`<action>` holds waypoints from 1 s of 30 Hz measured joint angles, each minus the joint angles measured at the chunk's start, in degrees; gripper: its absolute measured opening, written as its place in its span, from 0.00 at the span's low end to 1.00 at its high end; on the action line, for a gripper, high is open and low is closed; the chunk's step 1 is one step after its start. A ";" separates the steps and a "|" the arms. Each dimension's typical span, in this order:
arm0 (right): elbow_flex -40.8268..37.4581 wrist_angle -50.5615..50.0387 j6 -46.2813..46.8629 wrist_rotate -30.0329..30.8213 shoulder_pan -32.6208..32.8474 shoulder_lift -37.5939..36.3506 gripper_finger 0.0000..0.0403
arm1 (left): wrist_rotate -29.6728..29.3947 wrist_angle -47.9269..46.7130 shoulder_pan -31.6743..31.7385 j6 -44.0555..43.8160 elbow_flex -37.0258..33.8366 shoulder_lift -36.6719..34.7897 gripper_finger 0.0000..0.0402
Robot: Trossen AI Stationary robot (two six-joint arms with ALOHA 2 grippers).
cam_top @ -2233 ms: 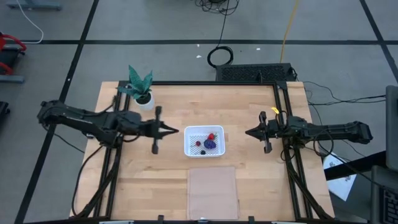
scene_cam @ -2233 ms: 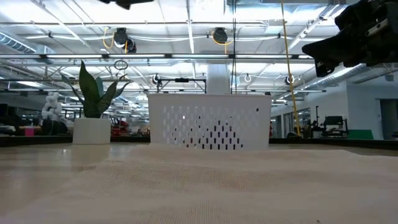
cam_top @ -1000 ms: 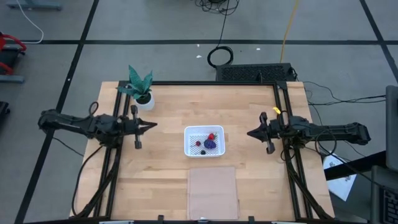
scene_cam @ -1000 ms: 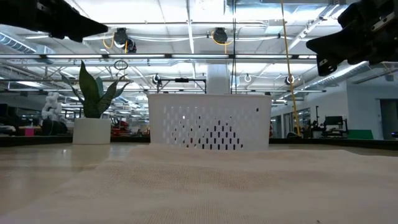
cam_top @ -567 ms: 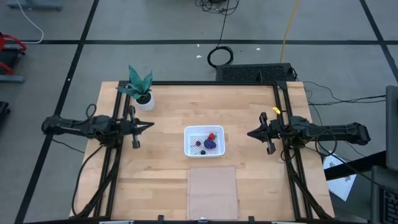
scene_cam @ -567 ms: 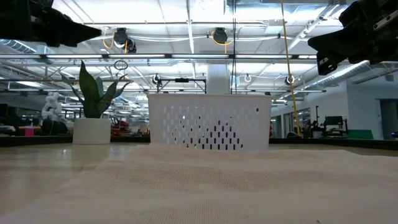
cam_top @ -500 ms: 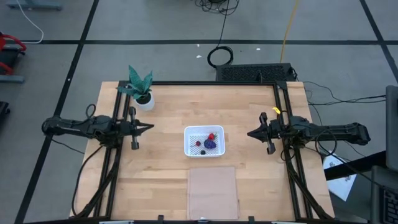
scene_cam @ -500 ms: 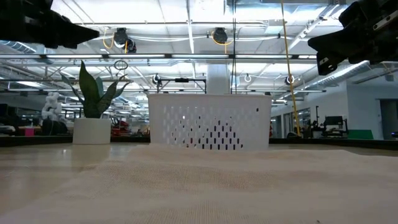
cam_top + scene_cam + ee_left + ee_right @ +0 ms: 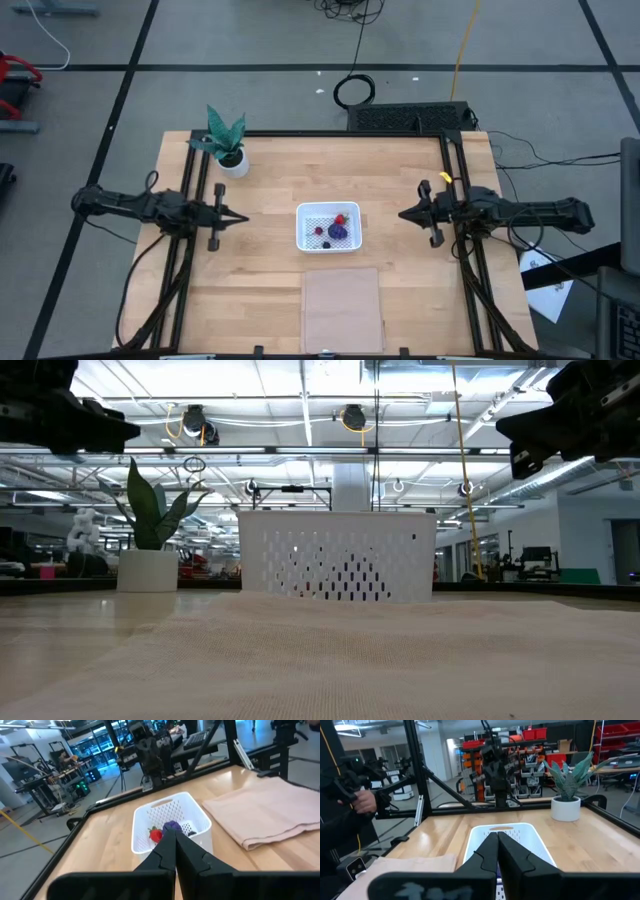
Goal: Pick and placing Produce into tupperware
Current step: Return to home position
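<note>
Pulling my left pincer point(image 9: 242, 218) back toward the frame's left, pressed shut and empty, I leave the produce point(image 9: 338, 230) inside the tupperware point(image 9: 299, 228) at centre. My right pincer point(image 9: 403, 214), also closed and empty, waits at right. The task looks finished.

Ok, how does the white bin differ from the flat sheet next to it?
The white bin has raised, perforated walls; the sheet lies flat. The bin is white and holds toy fruit; the sheet is pale beige. The sheet covers more table than the bin. Both are roughly rectangular and rest on the table, apart. The left gripper and right gripper hang shut to either side of the bin.
</note>
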 joint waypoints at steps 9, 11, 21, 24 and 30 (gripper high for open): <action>0.04 -3.15 0.61 0.00 0.00 -4.53 0.00 | -0.27 0.53 0.00 0.04 -1.28 0.00 0.00; 0.04 -3.77 0.63 0.00 0.00 -5.55 0.00 | -0.27 0.39 0.00 0.43 -1.28 0.00 0.00; 0.04 -6.71 0.46 0.02 0.00 -9.14 0.00 | 0.37 -0.46 0.00 0.64 -1.28 0.00 0.00; 0.04 -7.78 0.46 0.02 0.00 -10.17 0.00 | 0.34 -0.52 0.00 0.61 -1.28 0.00 0.00; 0.04 -9.99 0.46 -0.01 0.00 -11.90 0.00 | 2.57 -0.89 0.00 -1.39 -1.28 0.00 0.00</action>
